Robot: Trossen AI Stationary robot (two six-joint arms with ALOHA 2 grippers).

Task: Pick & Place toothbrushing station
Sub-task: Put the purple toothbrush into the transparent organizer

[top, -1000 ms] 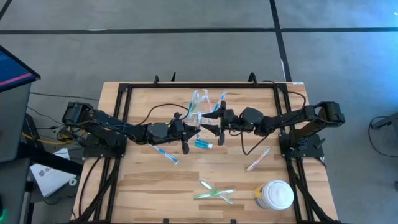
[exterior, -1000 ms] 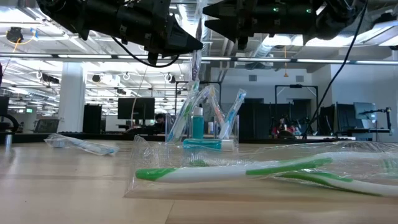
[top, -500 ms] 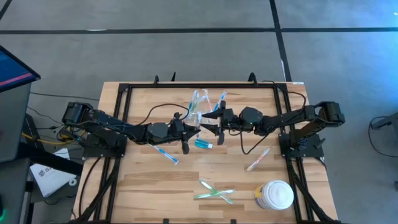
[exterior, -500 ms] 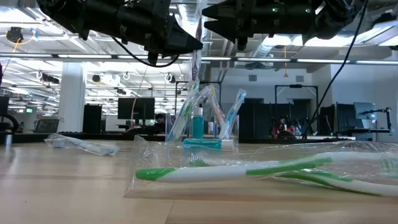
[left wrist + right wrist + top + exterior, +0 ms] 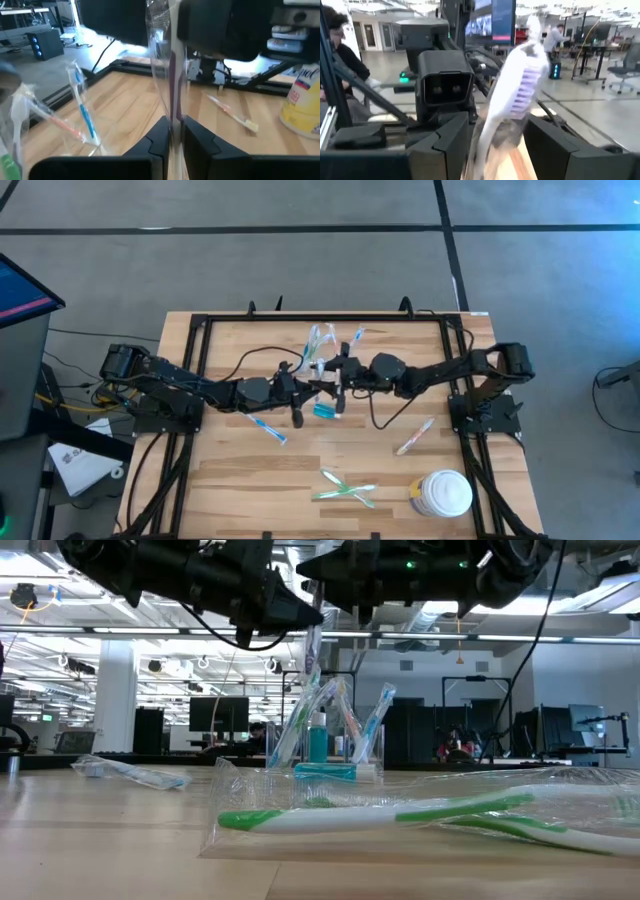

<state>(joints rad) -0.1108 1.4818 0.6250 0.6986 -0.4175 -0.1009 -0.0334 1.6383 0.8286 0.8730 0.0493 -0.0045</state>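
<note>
Bright, even overhead light with soft shadows; both wrist views blur up close.

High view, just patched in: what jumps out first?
Both arms meet over the table's middle: the left tool is shut on a wrapped toothbrush, and the right tool has its open fingers around the brush's head. Just behind stands the holder with brushes, and a white jar sits near the right front corner.
</note>
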